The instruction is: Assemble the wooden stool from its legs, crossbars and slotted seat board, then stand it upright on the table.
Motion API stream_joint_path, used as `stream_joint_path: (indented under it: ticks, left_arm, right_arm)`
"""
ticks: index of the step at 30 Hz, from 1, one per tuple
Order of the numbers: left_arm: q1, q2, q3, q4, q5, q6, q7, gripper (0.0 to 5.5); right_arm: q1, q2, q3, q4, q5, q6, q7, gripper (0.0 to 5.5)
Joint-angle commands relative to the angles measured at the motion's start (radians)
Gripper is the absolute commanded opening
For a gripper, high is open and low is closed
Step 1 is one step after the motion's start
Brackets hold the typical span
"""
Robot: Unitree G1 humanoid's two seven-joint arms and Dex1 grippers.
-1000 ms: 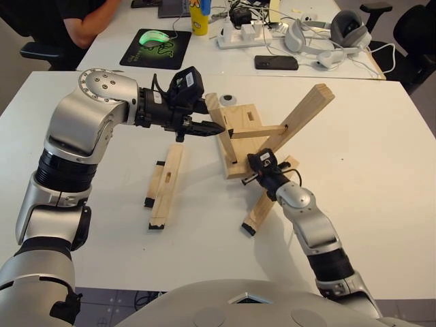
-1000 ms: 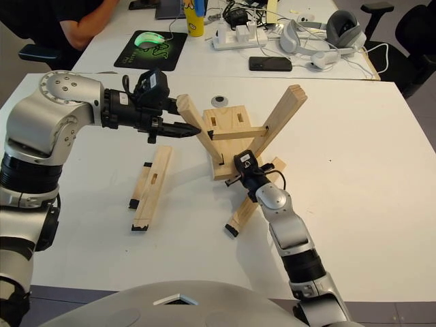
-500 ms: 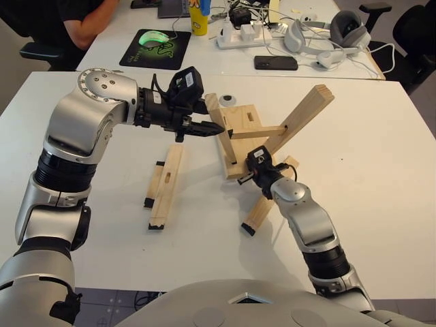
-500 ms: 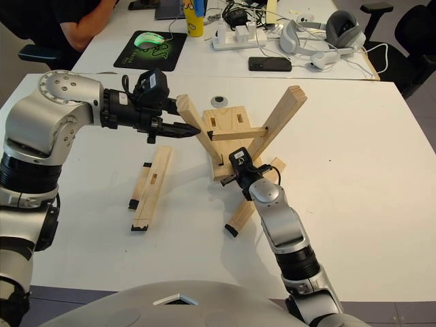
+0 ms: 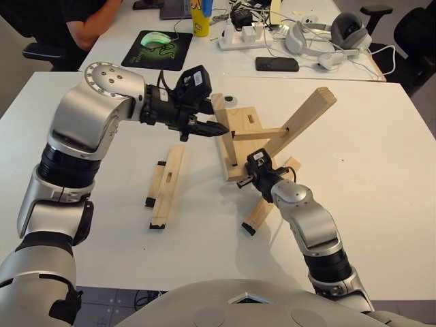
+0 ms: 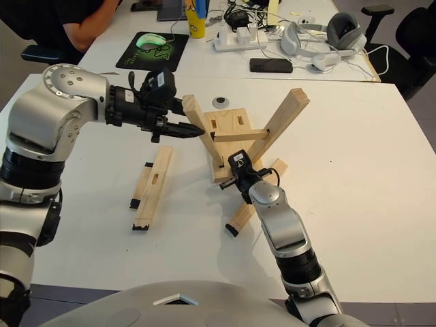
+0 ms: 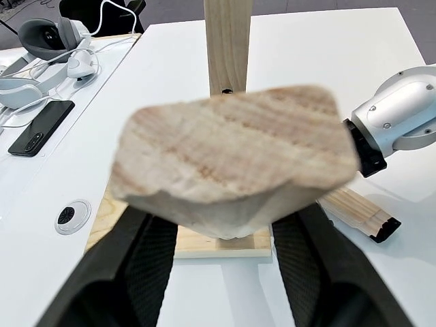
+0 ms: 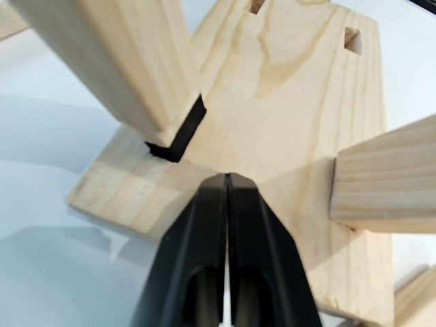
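Stool (image 5: 260, 131) is half built and sits upside down at the middle of the table (image 5: 368, 170). Its seat board (image 5: 238, 121) lies flat, with a left leg (image 5: 229, 146) and a right leg (image 5: 306, 117) rising from it and a crossbar (image 5: 262, 132) joining the two. Both legs lean, the right one far out to the right. In the right wrist view a dark gap shows in the slot at the foot of the left leg, so that joint looks not fully home. The left gripper (image 5: 211, 128) is clamped on the upper end of the left leg, with wood filling the space between its fingers. The right gripper (image 8: 227, 184) has its fingers pressed together with nothing between them, and their tips bear on the near edge of the seat board. A loose leg (image 5: 167, 185) lies flat to the left of the board, and a second leg (image 5: 269, 199) lies just near of it, under the right arm. The step in hand appears to be seating the left leg. It would go best if the leg is first brought square to the slot, then pushed along the slot's line rather than sideways. The right gripper should pin the board so that it neither lifts nor slides. The crossbar ends need watching, since levering the leg could pull them out of the right leg.
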Motion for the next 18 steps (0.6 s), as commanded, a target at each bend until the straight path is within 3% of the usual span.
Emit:
stream_joint_path:
  ticks: [1,13,18]
  left_arm:
    - [-0.028,-0.085,-0.064,-0.02,-0.012,-0.026,-0.006,2.07]
    - [-0.022,-0.192,-0.106,0.013,0.012,-0.034,0.049,2.07]
    - [0.056,-0.129,-0.106,0.038,0.049,-0.095,0.032,2.07]
  right_arm:
    - [0.151,0.016,0.09,0.127,0.089,0.175,0.067,0.0]
    - [0.148,0.004,0.117,0.126,0.111,0.184,0.095,0.0]
    - [0.137,-0.008,0.116,0.129,0.113,0.177,0.105,0.0]
